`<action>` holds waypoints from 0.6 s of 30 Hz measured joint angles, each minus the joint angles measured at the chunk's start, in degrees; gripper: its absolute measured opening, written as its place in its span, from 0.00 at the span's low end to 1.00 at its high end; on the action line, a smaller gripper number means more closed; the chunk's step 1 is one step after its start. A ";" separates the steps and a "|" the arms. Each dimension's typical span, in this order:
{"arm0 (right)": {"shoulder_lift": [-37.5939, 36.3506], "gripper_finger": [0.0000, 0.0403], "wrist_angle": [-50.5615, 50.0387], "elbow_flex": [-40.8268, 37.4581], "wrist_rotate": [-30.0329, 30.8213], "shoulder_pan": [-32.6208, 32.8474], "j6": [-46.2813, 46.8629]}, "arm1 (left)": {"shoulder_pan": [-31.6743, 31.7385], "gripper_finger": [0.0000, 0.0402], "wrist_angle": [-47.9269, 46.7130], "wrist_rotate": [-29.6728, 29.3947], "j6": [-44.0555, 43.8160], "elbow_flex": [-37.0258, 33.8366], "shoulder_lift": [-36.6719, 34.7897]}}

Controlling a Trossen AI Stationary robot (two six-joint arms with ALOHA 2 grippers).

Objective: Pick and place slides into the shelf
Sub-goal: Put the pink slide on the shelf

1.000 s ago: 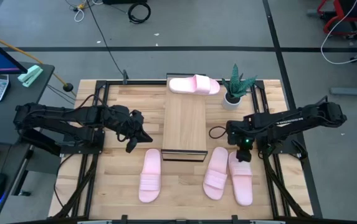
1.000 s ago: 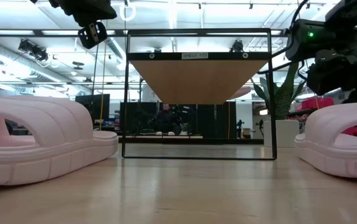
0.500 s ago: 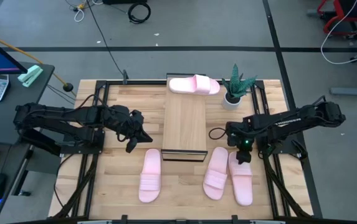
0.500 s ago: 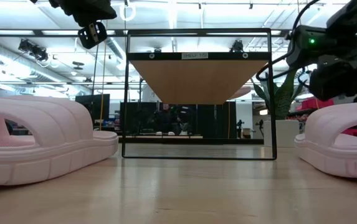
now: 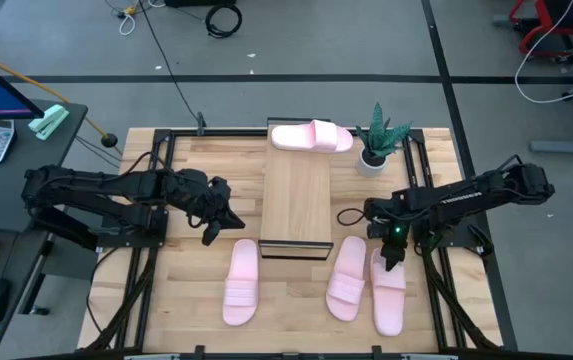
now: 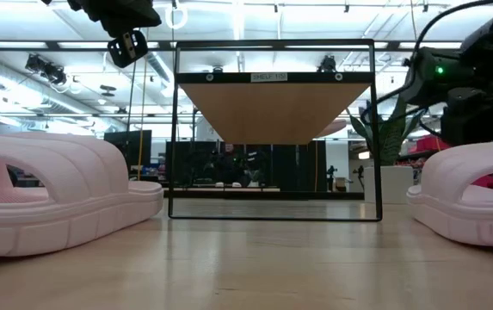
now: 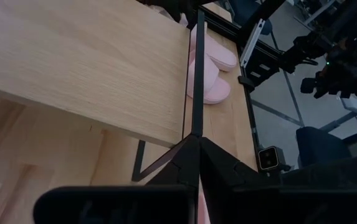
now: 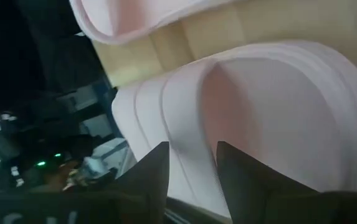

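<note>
Tabletop point(image 5: 191, 290): right gripper point(image 5: 394, 258) over outermost slide point(image 5: 388, 298) right of shelf point(image 5: 296, 205), fingers point(image 8: 156, 165) parted astride its strap, not clamped.

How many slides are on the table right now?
4. One slide lies on the shelf's far end; one on the tabletop near left; two near right, side by side, the right end effector at the outer one.

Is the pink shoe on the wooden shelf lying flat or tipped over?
Lying flat. The pale pink foam slide sandal rests sole-down across the far end of the long light-wood shelf board, its strap facing up.
</note>
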 joint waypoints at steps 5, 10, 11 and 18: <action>0.00 0.35 1.43 -1.50 -3.63 0.00 2.56 | 0.01 0.03 0.01 0.00 0.00 0.00 0.00; 0.00 0.35 4.17 -1.54 -4.03 0.07 6.98 | -0.01 0.05 0.01 -0.47 0.00 0.00 0.00; 0.00 0.35 5.09 -1.54 -4.33 0.09 7.68 | -0.01 0.05 0.01 -0.72 0.02 0.00 0.00; 0.00 0.34 10.17 -1.54 -4.42 4.71 11.89 | -0.01 0.04 0.01 -1.05 0.02 0.00 0.00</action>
